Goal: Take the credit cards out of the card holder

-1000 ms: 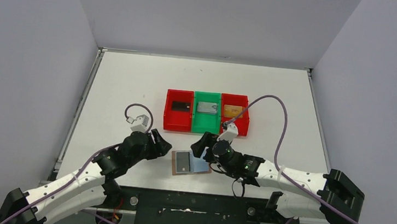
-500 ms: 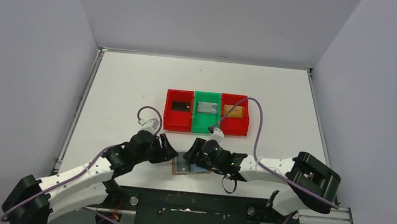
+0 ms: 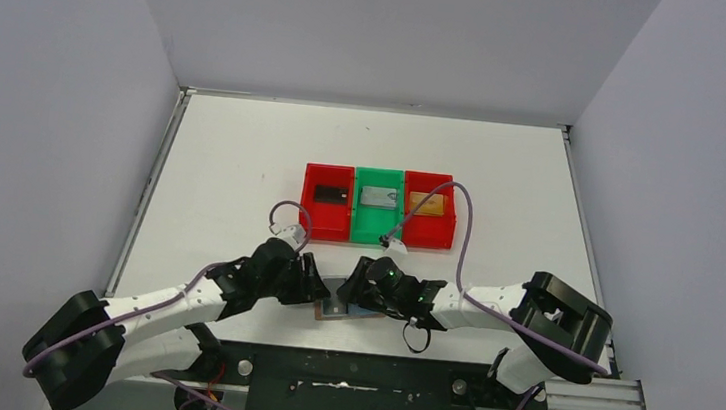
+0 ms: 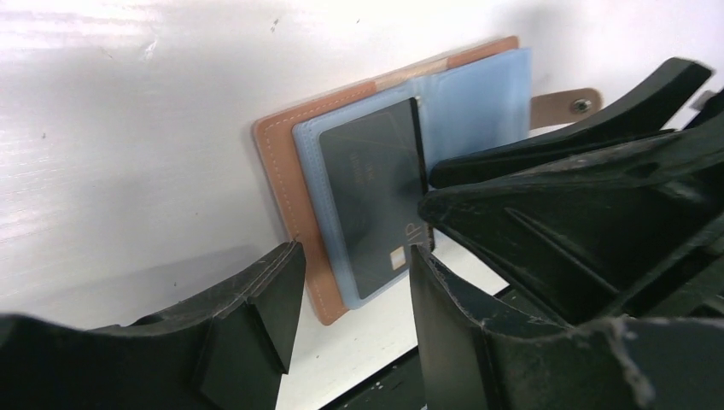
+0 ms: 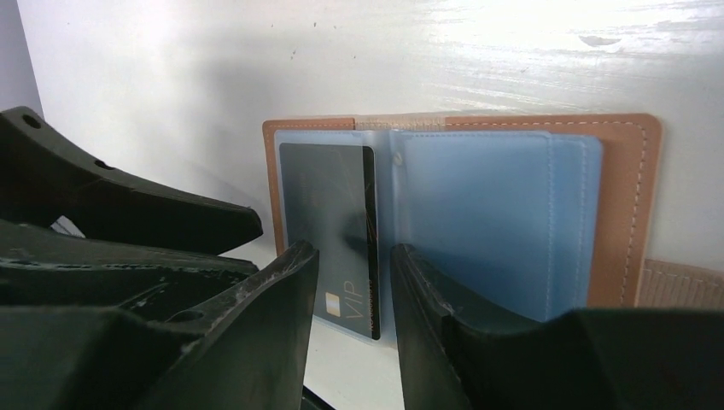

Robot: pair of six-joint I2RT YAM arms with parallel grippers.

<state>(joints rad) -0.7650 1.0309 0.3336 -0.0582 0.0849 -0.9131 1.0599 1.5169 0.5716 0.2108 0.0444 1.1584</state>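
Sitting between right jaws: dark card (image 5: 329, 222) corner; card holder (image 5: 487, 222) open.

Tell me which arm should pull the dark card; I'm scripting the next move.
Probably right: the right gripper, jaws open, straddles the dark card at its protruding end; the left gripper stands wider, toward the outer edge of the card holder.

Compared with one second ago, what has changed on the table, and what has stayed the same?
The right gripper slid left over the open wallet and narrowed its jaws, lined up with the dark card's edge, not yet clamped. The left gripper moved right to the wallet's left side, open. The wallet, the bins and their cards stayed put.
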